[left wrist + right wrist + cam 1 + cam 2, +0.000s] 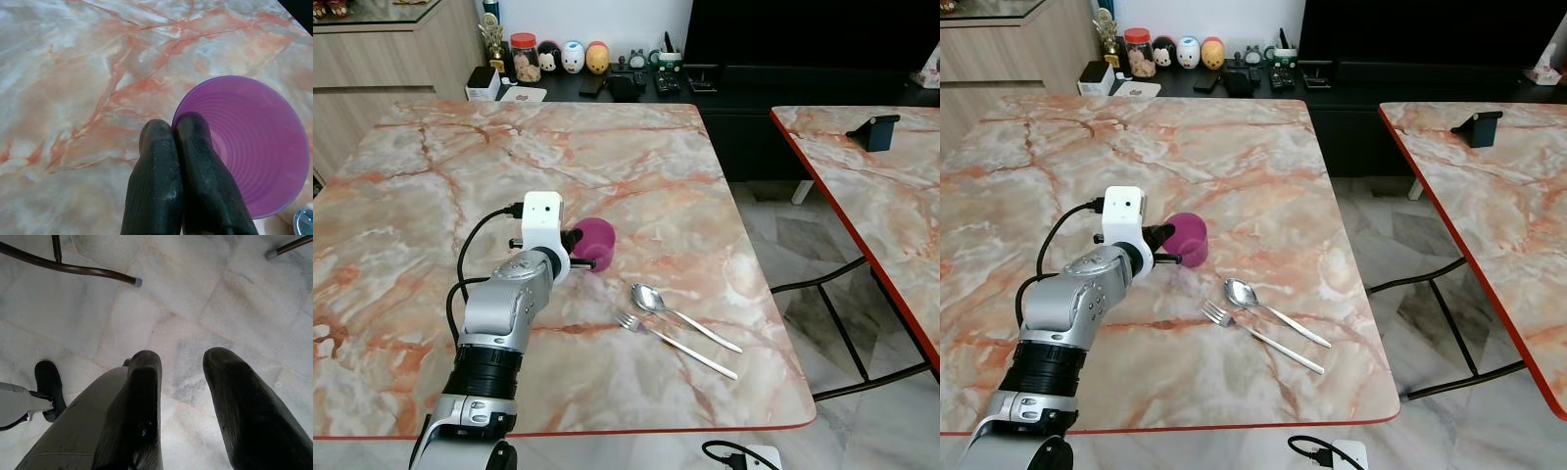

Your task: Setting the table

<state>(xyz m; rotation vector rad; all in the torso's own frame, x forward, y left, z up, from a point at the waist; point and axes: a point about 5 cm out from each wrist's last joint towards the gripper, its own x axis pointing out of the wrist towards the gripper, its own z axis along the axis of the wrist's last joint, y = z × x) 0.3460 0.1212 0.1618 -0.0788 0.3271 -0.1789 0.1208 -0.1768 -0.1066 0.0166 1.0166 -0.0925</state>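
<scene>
While the left tool (173, 128) pinches the purple cup's (254, 147) rim beside the spoon (651, 297), placing comes next.

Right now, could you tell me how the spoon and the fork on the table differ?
The spoon ends in a rounded bowl; the fork ends in tines. The spoon lies farther from the table's near edge, the fork nearer. Both are silver, lie flat and almost parallel, heads toward the purple cup.

I see: purple cup (596, 241) upright, open-topped, mid-table, pinched at rim | spoon (680, 315) bowl-up, just right | fork (672, 345) beside spoon, roughly parallel
</scene>
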